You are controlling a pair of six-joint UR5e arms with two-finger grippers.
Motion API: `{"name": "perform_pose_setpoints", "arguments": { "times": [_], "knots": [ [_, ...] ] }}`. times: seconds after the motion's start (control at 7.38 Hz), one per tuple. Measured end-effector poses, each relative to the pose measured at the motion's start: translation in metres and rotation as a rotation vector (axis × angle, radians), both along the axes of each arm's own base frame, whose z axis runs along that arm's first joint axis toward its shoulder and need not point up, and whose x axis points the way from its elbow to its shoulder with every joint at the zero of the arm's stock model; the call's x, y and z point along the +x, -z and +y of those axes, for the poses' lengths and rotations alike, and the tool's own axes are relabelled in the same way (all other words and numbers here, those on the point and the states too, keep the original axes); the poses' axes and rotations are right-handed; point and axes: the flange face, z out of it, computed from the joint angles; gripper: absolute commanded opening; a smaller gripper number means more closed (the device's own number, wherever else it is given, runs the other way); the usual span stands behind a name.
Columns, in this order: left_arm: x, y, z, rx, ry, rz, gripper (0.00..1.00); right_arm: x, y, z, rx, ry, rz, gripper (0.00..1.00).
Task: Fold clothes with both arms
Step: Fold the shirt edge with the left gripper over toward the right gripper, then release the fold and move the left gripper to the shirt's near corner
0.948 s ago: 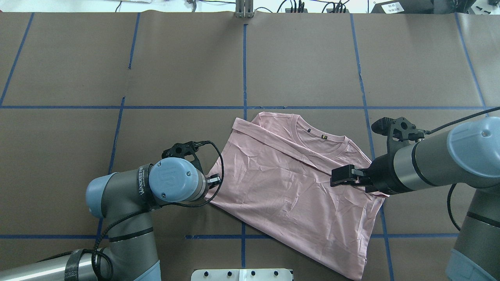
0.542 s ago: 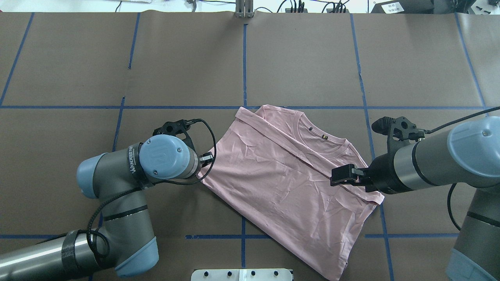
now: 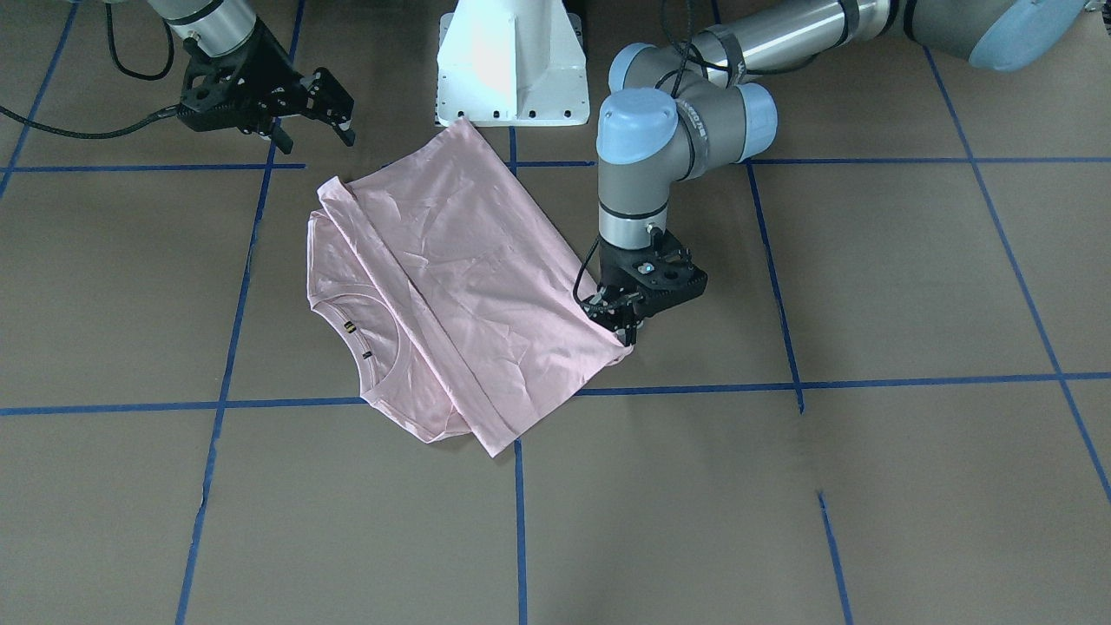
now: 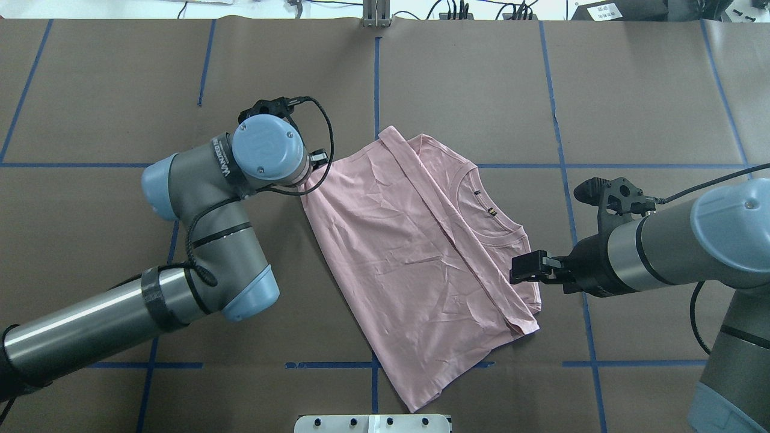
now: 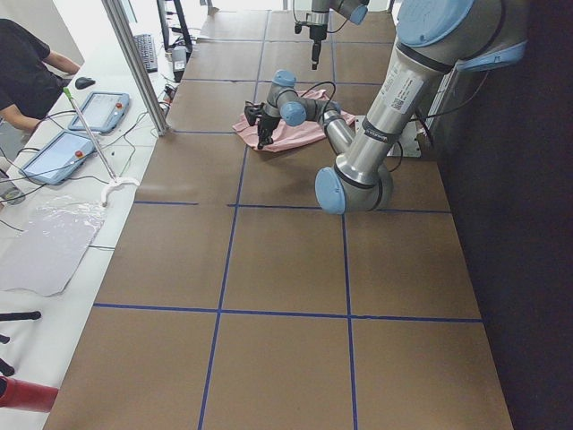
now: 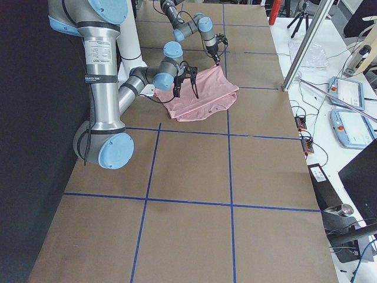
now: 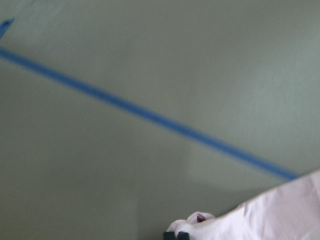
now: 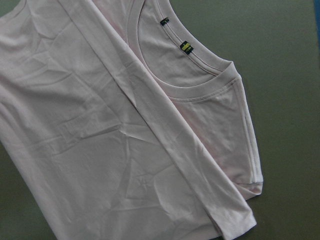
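Observation:
The pale pink T-shirt (image 4: 409,240) lies partly folded and slanted on the brown table, plain side up. A folded band runs beside its ribbed collar (image 4: 490,210). My left gripper (image 3: 623,332) is shut on the shirt's corner, low over the table. The left wrist view shows the cloth bunched at the fingertips (image 7: 176,234). From overhead its wrist hides it. My right gripper (image 4: 516,273) hovers open above the shirt's sleeve edge, holding nothing. In the front view the right gripper (image 3: 317,134) stands clear of the cloth. The right wrist view shows the collar (image 8: 200,95) and the fold.
Blue tape lines (image 4: 376,90) cross the brown table cover. The white pedestal base (image 3: 512,69) stands at the robot's edge, close to the shirt's hem. A person (image 5: 27,63) sits beyond the far side by control tablets (image 5: 98,112).
My left gripper has pulled the shirt's corner away from the robot. The whole shirt has swung round and slid partly out from under the right gripper. The right arm has stayed in place.

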Motion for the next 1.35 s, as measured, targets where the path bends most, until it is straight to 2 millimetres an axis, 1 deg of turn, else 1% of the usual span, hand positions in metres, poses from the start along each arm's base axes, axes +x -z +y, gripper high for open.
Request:
{"name": "perform_pose_setpoints", "arguments": {
  "times": [0.14,0.27,0.41,0.54,0.68,0.81,0.95,1.08,1.35],
  "knots": [
    [0.001,-0.009,-0.037,0.033,0.016,-0.011,0.0,0.001,0.0,-0.001,0.0,-0.004,0.0,1.0],
    [0.001,-0.016,-0.069,0.068,0.029,-0.022,0.0,0.002,0.0,-0.003,0.0,-0.009,0.001,1.0],
    [0.004,-0.016,-0.091,0.104,0.034,-0.025,0.0,0.003,0.0,-0.004,0.0,-0.012,0.001,1.0],
    [0.007,-0.009,-0.108,0.158,0.032,-0.024,0.0,0.003,0.0,-0.004,0.0,-0.013,0.001,1.0],
    [0.008,-0.003,-0.12,0.21,0.026,-0.026,0.0,0.003,0.0,-0.004,0.001,-0.014,0.001,1.0],
    [0.012,-0.005,-0.128,0.238,0.024,-0.027,0.33,0.003,0.0,-0.005,0.001,-0.015,0.001,1.0],
    [0.016,-0.012,-0.133,0.253,0.024,-0.022,0.78,0.004,0.0,-0.005,0.001,-0.016,0.0,1.0],
    [0.019,-0.017,-0.136,0.26,0.024,-0.017,1.0,0.004,0.0,-0.005,0.001,-0.017,0.0,1.0],
    [0.022,-0.018,-0.139,0.266,0.023,-0.014,1.0,0.008,0.0,-0.009,0.002,-0.029,0.002,1.0]
  ]
}}
